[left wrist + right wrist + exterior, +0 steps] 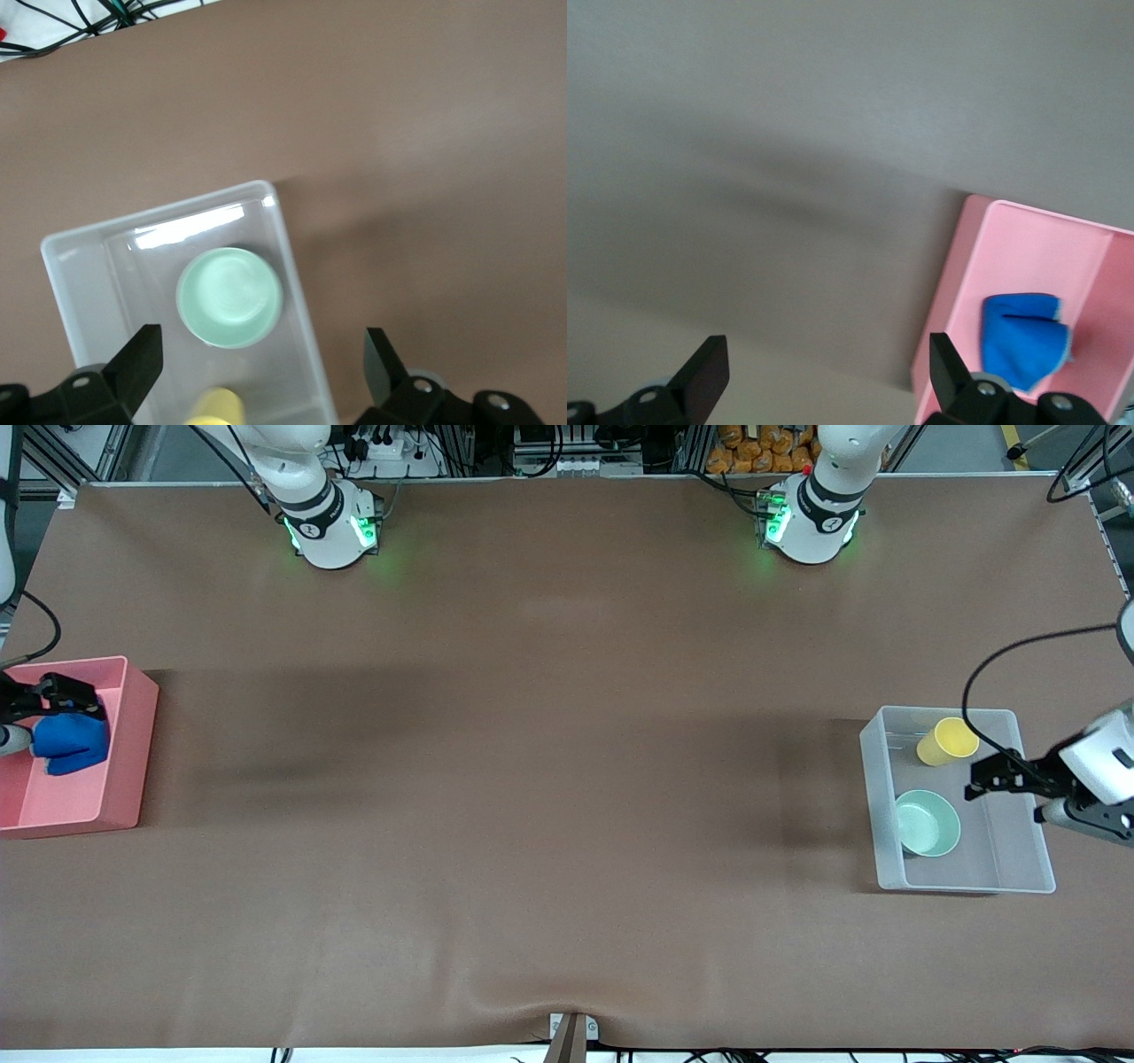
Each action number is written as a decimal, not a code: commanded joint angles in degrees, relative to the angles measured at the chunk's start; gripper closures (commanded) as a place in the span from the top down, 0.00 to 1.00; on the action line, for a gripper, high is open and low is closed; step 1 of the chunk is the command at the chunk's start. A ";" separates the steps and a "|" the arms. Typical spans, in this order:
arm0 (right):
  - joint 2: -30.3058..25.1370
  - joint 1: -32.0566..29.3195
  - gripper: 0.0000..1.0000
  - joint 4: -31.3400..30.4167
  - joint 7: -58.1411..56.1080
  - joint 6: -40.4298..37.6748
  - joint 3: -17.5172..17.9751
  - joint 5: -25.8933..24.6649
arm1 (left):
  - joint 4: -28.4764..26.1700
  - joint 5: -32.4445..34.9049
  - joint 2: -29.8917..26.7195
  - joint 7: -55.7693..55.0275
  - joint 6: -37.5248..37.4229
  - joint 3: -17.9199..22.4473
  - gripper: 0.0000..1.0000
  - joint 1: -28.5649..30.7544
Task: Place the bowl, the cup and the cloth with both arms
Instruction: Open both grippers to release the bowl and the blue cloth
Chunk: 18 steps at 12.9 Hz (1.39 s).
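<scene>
A brown cloth-covered table (549, 779) fills the front view. At its middle-left edge a pink plastic bin (124, 762) holds the bunched blue cloth (73, 742); the right gripper (66, 693) hangs over it, fingers spread, empty. At middle-right, a clear plastic tub (1019, 868) holds the mint-green glossy bowl (927, 823) and tipped yellow cup (946, 741), under the released left gripper (992, 775).
</scene>
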 commanded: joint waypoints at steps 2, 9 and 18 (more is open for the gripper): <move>-5.62 4.53 1.00 -0.46 10.21 -4.90 -0.58 2.27 | -1.68 -1.17 -6.74 -8.00 -5.12 -4.47 1.00 0.67; -11.16 7.80 1.00 -0.46 22.19 -14.40 -1.10 6.22 | 2.18 -4.15 -11.84 -9.77 -9.61 -4.40 1.00 -0.47; -11.78 13.95 1.00 4.63 25.46 -15.03 -7.42 3.59 | 1.75 -11.36 -18.44 -13.11 -12.68 35.47 1.00 -37.80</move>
